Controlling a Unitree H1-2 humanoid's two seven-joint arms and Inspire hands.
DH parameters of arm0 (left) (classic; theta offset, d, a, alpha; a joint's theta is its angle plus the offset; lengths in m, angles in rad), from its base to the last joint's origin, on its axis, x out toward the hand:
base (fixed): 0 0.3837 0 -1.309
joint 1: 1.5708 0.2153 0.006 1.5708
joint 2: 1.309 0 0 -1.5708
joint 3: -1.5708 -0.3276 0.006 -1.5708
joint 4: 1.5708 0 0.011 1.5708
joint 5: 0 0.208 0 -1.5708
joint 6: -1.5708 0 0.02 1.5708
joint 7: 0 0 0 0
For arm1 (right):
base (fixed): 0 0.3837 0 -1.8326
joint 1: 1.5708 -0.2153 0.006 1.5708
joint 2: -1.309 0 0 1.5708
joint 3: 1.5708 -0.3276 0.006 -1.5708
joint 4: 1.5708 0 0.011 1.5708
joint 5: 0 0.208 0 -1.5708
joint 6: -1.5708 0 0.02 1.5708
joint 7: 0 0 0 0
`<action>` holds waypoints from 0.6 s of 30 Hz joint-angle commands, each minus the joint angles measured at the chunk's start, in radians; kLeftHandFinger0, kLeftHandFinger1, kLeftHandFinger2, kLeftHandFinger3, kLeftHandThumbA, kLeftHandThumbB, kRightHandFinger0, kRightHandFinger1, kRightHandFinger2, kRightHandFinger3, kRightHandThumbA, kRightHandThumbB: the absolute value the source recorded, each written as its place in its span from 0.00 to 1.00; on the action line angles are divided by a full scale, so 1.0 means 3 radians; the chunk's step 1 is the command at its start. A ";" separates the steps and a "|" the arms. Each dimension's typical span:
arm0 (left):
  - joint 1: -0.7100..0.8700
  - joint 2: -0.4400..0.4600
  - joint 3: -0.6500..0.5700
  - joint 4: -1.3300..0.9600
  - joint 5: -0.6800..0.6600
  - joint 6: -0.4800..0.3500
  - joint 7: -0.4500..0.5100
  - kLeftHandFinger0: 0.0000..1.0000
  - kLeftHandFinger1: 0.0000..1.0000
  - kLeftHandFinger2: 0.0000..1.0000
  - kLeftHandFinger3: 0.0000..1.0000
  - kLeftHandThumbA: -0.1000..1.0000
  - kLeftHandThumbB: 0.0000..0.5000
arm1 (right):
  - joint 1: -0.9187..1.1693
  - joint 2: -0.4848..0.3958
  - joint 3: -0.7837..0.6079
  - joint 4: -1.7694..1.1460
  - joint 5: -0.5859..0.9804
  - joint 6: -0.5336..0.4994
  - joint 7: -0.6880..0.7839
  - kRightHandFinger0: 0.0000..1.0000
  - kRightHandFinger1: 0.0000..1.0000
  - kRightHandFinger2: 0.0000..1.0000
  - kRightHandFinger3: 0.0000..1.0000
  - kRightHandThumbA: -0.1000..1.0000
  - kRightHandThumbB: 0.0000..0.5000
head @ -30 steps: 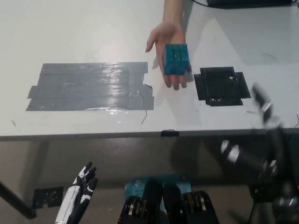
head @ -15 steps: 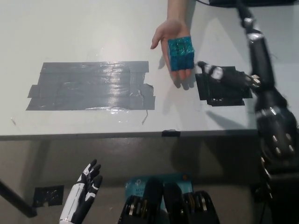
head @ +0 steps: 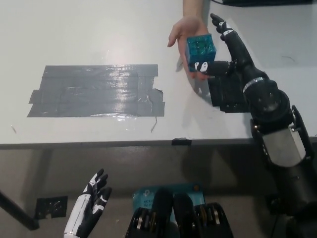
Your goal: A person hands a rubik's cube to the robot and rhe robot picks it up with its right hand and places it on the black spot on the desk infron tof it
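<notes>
The right hand (head: 222,52) is seen over the desk's (head: 74,34) far right part, reached in from the right, with its fingers spread wide around the cube (head: 201,49): one finger is stretched up past the cube's right side toward the far edge, and a white-tipped finger is laid against the cube's lower front face. The cube is touched but is not seen to be closed on, as it is carried from below by the person's hand (head: 187,37), whose palm is turned up and whose forearm enters from the far edge. The cube is blue-green and glittery, and is seen slightly turned, with one corner pointed toward the near edge; as its sides are equal, no long axis can be told. It is held above the desk, just off the far left corner of the black spot (head: 225,94), which is partly covered by the black wrist and forearm. A wide patch of grey tape (head: 96,91) is stuck across the desk's left and middle part, well apart from the cube. The left hand (head: 89,206) is rested below the desk's near edge at the lower left, with fingers apart and nothing held
</notes>
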 commanded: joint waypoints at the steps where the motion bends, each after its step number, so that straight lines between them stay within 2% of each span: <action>1: -0.0027 0.0013 -0.0010 -0.0093 -0.0023 -0.0043 -0.0025 1.00 1.00 1.00 1.00 0.83 0.25 | -0.0330 0.0013 -0.0011 0.0151 0.0115 -0.0106 0.0007 1.00 1.00 1.00 1.00 0.89 0.91; 7: -0.0001 0.0013 -0.0009 -0.0092 -0.0011 -0.0074 -0.0014 1.00 1.00 1.00 1.00 0.82 0.22 | -0.0445 0.0087 -0.0044 0.0434 0.0195 -0.0165 -0.0037 1.00 1.00 1.00 1.00 0.84 0.90; 11: -0.0006 0.0015 -0.0003 -0.0098 -0.0019 -0.0073 -0.0014 1.00 1.00 1.00 1.00 0.83 0.25 | -0.0531 0.0075 -0.0066 0.0630 0.0240 -0.0240 -0.0034 1.00 1.00 1.00 1.00 0.84 0.91; 15: -0.0022 0.0026 -0.0003 -0.0099 0.0005 -0.0074 -0.0010 1.00 1.00 1.00 1.00 0.82 0.22 | -0.0610 0.0045 -0.0048 0.0737 0.0238 -0.0274 -0.0033 1.00 1.00 1.00 1.00 0.85 0.91; 18: -0.0022 0.0018 -0.0005 -0.0115 0.0006 -0.0068 -0.0008 1.00 1.00 1.00 1.00 0.82 0.22 | -0.0609 0.0034 -0.0046 0.0676 0.0245 -0.0239 -0.0012 1.00 1.00 1.00 1.00 0.83 0.87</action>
